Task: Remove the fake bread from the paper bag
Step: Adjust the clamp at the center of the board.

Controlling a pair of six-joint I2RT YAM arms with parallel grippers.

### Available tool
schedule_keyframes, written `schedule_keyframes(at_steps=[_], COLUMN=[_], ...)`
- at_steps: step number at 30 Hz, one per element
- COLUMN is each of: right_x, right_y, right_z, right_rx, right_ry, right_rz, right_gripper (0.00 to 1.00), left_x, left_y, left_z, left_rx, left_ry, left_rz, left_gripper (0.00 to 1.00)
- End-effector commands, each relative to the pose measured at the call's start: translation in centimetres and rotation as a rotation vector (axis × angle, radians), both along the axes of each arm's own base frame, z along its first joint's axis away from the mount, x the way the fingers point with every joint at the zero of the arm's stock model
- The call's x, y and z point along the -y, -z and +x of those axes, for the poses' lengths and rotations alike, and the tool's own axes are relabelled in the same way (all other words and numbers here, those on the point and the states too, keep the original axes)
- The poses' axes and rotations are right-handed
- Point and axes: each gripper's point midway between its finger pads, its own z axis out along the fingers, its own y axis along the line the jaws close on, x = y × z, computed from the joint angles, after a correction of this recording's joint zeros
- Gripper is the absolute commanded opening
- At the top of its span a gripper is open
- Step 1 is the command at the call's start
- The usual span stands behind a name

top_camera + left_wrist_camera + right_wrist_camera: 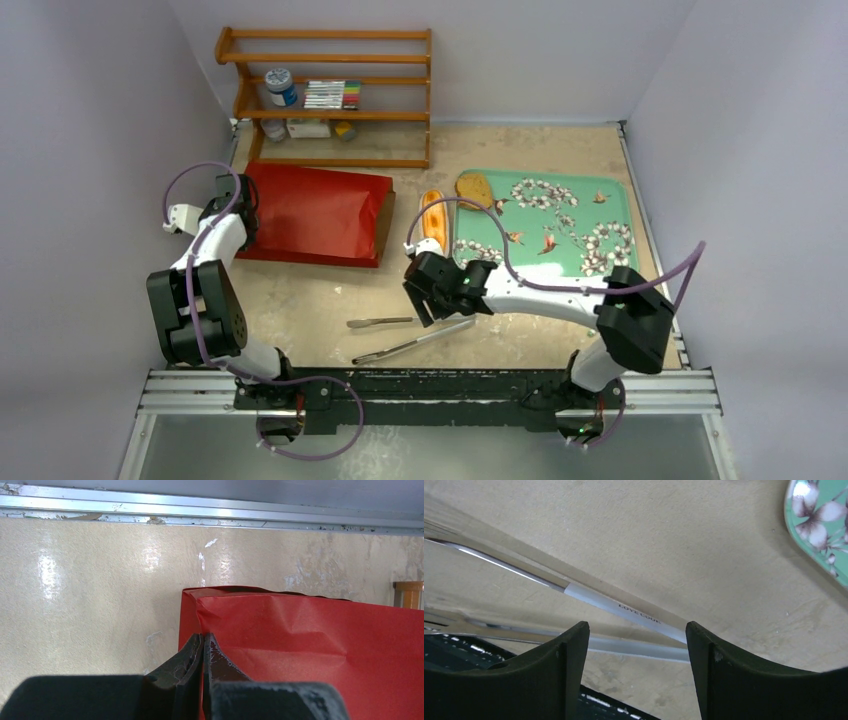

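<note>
Tan table [320, 300], with the paper bag [315, 212] lying flat at the far left. The left gripper [203, 639] pinches the bag's left end. A long bun [433, 220] lies beside the tray [620, 215], and a round slice [474, 188] sits on it. The right gripper [636, 635] hangs open over the tongs [624, 611]. I think it grabs them next.

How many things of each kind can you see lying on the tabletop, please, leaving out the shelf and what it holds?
toy breads: 2
paper bag: 1
tray: 1
tongs: 1
Total: 5
</note>
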Motion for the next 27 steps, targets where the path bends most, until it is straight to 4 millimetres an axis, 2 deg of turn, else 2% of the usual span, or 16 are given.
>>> schedule_keyframes(at_steps=[1,5,12,17,22,27], right_x=[-1.8,-2.2,-2.4,-2.4,-2.3,-2.5], right_y=[-0.4,1.0,3.3,4.7,5.4,5.1], right_z=[1.2,1.4,0.7,0.3,-0.1,-0.1], right_rx=[0.045,0.039,-0.002,-0.023,-0.040,-0.036], right_ry=[-0.064,-0.101,-0.143,-0.164,-0.175,-0.172], right_rz=[0.018,-0.018,-0.030,-0.040,-0.034,-0.020], right_gripper=[0.72,0.72,0.70,0.65,0.50,0.37], left_x=[-0.9,-0.9,-1.1,-1.2,-1.3,-1.4], left_y=[-1.6,-1.5,-1.8,-1.9,-1.9,-2.2], left_z=[0.2,-0.1,-0.5,-0.7,-0.9,-0.9], left_rx=[0.032,0.035,0.039,0.034,0.033,0.033], left_ry=[-0.020,-0.025,-0.032,-0.034,-0.041,-0.045], left_rz=[0.038,0.033,0.035,0.040,0.039,0.043], left_gripper=[0.00,0.00,0.00,0.00,0.00,0.00])
